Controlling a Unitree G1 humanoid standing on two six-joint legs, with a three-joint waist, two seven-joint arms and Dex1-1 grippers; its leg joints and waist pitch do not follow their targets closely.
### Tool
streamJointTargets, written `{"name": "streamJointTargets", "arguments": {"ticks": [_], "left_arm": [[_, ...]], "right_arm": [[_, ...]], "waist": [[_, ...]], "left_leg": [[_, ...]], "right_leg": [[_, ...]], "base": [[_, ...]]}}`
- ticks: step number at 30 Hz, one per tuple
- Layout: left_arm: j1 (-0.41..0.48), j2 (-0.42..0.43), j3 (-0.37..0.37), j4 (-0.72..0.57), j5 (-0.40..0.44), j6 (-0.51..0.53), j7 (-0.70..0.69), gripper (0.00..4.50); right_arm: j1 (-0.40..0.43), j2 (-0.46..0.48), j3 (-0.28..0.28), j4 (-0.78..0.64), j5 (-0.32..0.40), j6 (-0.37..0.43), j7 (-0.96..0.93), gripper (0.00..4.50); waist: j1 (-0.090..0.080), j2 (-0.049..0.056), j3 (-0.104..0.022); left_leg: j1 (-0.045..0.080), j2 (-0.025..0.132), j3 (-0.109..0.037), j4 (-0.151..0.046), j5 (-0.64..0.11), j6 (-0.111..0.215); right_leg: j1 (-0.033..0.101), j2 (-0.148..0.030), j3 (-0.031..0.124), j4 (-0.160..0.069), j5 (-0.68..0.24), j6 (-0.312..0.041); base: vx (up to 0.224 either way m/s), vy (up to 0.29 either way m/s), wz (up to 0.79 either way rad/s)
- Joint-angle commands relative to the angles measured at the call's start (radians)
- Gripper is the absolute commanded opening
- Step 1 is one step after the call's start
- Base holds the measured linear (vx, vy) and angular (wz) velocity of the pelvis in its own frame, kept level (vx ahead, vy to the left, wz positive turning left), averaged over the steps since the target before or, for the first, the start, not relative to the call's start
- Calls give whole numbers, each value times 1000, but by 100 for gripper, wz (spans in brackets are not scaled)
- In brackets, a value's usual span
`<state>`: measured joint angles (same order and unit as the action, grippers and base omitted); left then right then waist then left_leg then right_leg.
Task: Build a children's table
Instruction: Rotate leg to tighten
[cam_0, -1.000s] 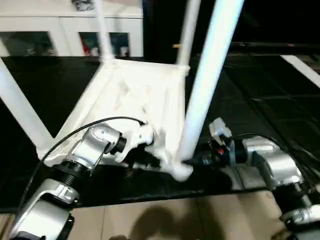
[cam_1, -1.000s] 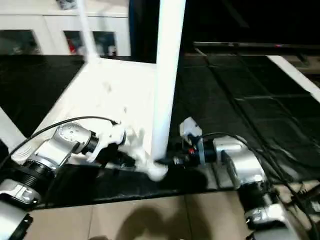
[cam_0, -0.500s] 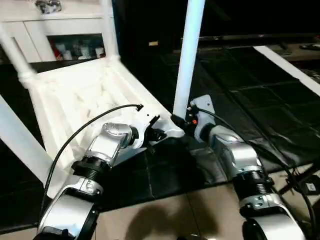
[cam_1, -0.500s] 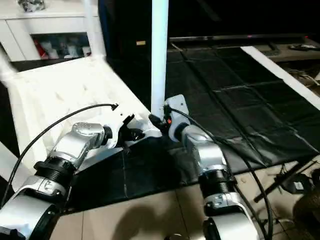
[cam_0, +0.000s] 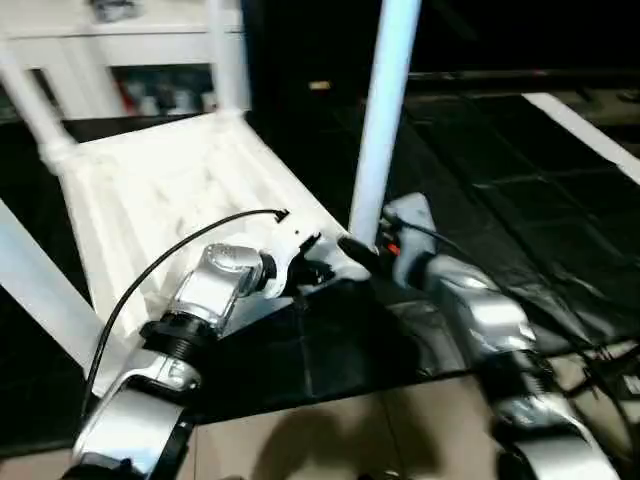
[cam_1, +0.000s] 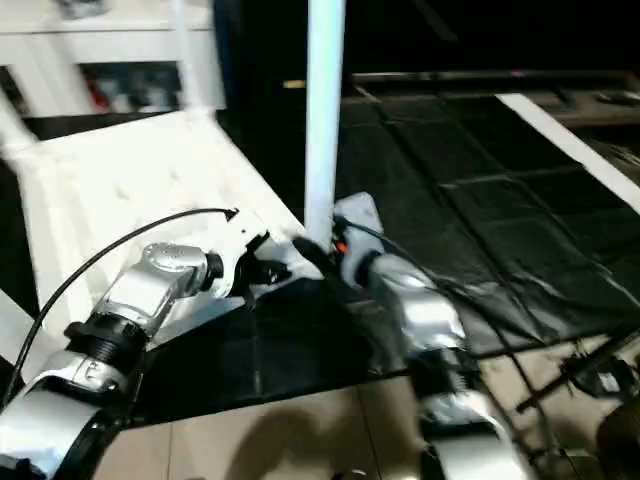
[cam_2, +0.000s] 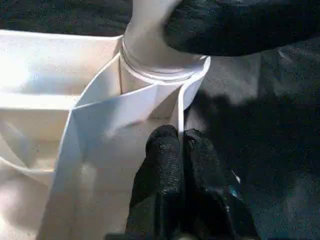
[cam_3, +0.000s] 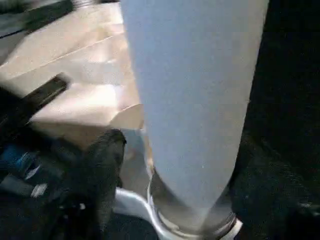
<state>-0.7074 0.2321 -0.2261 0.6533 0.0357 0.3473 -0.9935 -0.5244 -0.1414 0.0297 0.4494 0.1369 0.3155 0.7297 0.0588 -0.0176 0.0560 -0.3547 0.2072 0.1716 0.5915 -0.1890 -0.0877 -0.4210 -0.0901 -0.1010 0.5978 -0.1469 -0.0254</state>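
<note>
easing off the leg (cam_0: 385, 110), right gripper (cam_0: 362, 252) widens.

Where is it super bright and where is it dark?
Left eye view: the tabletop glares white, the mat is almost black, and a soft shadow lies on the floor. Left wrist view: part of the tabletop is washed out.

Near leg (cam_0: 385, 110) cut off by the top edge. Right tool (cam_0: 362, 252) half hidden behind that leg's base; its arm (cam_0: 480, 320) motion-blurred. Cabinet (cam_0: 130, 50) contents unreadable.
</note>
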Motion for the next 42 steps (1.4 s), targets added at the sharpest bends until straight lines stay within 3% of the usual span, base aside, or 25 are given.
{"name": "streamJointTargets", "arguments": {"ticks": [1,8,12,15,23,27,42], "left_arm": [[-23,-8,-23,-42,-28,-60,-79,0],[-23,47,-53,-12,-45,-174,-260,0],[-15,86,-108,-20,-33,-221,-366,0],[-13,102,-132,-7,-17,-263,-411,0],[-5,137,-167,-1,1,-333,-502,0],[-5,150,-177,1,-1,-354,-526,0],[-4,163,-194,7,9,-387,-553,0]], "right_arm": [[3,-9,36,-27,25,-7,75,370],[20,-122,43,-45,58,-39,271,429],[24,-177,63,-62,83,-30,385,429],[20,-208,78,-56,97,-37,464,429],[32,-295,150,-69,95,-73,654,429],[24,-313,178,-44,71,-103,693,386],[10,-318,213,-25,96,-77,775,256]], "waist": [[4,1,-77],[29,1,-76],[42,-1,-77],[55,0,-77],[58,-8,-75],[52,-14,-75],[53,-14,-76]], "left_leg": [[2,18,4,-60,-133,82],[11,21,7,-62,-154,65],[5,25,7,-61,-134,76],[8,27,8,-62,-157,63],[0,25,6,-61,-162,60],[-3,24,6,-60,-152,62],[-1,26,6,-60,-145,64]], "right_leg": [[72,-51,52,-61,-187,-217],[66,-53,55,-64,-216,-214],[69,-53,54,-54,-179,-217],[67,-56,54,-58,-214,-220],[70,-59,53,-63,-271,-188],[70,-57,52,-61,-278,-186],[68,-57,52,-60,-280,-189]], "base": [[0,0,0],[0,0,0],[0,0,0],[0,0,0],[0,0,0],[0,0,0],[0,0,0]]}}
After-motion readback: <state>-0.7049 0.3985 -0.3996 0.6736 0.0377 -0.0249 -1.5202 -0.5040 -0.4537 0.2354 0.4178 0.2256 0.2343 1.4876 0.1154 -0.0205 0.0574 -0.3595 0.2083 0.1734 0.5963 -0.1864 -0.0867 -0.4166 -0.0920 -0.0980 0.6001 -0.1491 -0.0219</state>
